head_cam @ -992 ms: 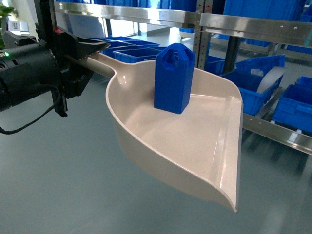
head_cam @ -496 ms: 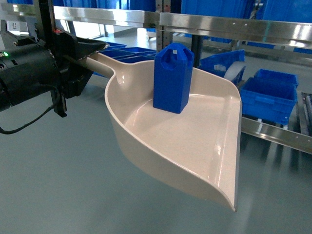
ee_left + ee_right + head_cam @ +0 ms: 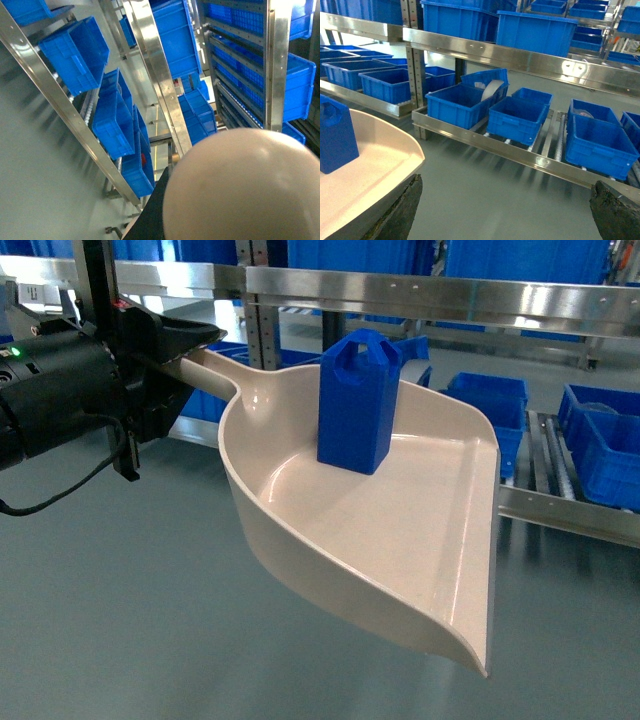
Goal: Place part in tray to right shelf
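We find the left claw (image 3: pixel 185 345) clamped on the handle of the tray (image 3: pixel 400 570), holding it out in the air above the grey floor (image 3: pixel 120 620). The fingers themselves are largely masked by the black wrist housing in the head view, but the handle runs straight into them and the tray hangs from nothing else.

The right claw (image 3: pixel 505 202) shows only as two dark fingertips at the bottom corners of its own camera view, set wide apart with nothing between them; we record it as open and idle.

The part (image 3: pixel 358 400) stands upright inside the tray, toward the back wall, loop handle up, and appears steady. In the right wrist view it sits at the left edge, partly cut off.

Beyond the tray stands the shelf (image 3: pixel 440 295), steel rails carrying blue crates (image 3: pixel 600 445).

Our judgement: the carrying step is in hand, with the part not yet delivered. The next move calls for bringing the tray level to the shelf without tipping, since the open front edge offers no stop should the part slide.

The left wrist view is blocked only at the lower right by a pale part of the tray. Which shelf tier or crate is the target we cannot tell.
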`<state>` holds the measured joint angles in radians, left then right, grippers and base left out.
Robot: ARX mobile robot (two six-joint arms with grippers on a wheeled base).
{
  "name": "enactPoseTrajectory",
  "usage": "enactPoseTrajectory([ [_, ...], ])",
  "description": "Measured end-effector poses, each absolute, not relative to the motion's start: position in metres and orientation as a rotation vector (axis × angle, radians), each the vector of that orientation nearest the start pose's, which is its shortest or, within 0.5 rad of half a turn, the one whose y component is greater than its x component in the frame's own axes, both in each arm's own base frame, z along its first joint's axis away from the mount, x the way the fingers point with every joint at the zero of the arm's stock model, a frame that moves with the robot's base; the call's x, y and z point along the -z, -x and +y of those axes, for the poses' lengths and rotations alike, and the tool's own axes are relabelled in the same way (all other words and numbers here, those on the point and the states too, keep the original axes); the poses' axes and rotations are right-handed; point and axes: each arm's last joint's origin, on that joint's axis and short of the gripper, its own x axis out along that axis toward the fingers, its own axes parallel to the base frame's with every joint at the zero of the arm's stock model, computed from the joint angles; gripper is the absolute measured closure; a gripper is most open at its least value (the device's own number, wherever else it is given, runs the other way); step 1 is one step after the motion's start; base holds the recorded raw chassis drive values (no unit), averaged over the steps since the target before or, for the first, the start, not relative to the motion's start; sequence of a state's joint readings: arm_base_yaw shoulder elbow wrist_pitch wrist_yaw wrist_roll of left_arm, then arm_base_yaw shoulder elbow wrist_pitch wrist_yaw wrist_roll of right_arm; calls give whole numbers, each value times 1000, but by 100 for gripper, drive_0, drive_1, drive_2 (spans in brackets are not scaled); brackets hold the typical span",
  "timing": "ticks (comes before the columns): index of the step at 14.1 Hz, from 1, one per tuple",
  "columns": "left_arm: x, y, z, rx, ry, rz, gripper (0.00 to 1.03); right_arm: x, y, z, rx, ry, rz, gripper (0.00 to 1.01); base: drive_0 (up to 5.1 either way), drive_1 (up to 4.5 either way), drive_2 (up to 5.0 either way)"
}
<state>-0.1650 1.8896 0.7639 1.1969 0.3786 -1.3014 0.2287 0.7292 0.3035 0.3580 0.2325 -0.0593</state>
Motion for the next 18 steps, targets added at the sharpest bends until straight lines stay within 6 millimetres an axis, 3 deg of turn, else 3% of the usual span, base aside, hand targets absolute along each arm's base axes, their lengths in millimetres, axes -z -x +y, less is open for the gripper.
enactPoseTrajectory([
  [18,-166,-350,-69,510,1259,291,89,-226,-164,31,1,75,66,3,-165,-165,-165],
])
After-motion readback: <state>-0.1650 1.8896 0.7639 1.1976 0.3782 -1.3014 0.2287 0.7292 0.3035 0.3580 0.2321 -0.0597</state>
